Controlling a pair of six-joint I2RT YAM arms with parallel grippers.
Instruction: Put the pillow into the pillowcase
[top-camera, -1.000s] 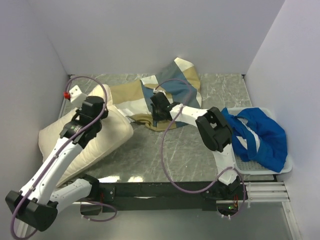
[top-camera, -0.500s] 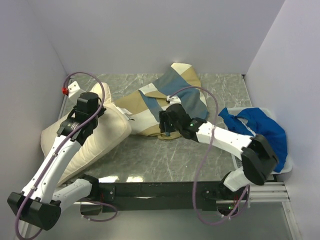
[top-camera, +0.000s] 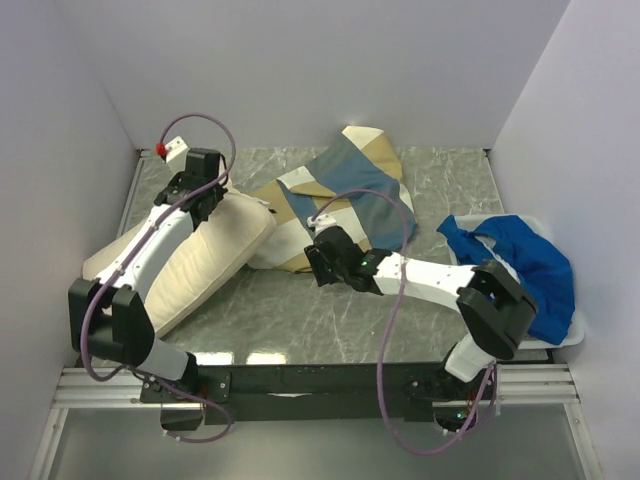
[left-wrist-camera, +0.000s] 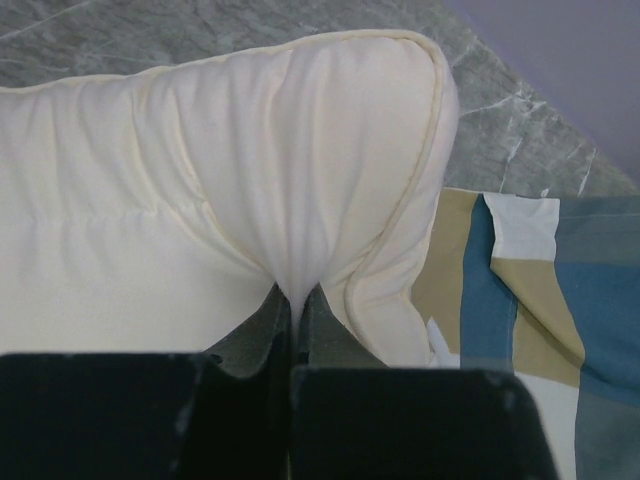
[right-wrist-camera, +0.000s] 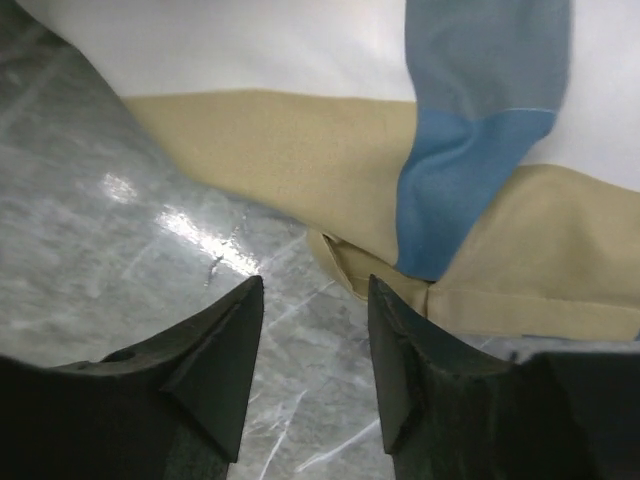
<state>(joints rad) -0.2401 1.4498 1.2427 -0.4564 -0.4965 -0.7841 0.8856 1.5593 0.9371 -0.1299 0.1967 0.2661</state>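
Note:
The cream pillow lies at the left of the table, its far end against the pillowcase. My left gripper is shut on a pinch of the pillow's fabric at that far end. The tan, slate-blue and white pillowcase lies crumpled at the back centre; its near tan hem lies just ahead of my right gripper. The right gripper stands open just over the marble, nothing between its fingers. The pillowcase also shows right of the pillow's corner.
A white tray at the right edge holds a bright blue cloth. Grey walls close in the table on the left, back and right. A small white bracket with a red tip sits on my left wrist.
The left gripper has carried the pillow's end toward the back, up to the pillowcase. The right gripper has let go of the pillowcase, opened and risen a little by its near hem.

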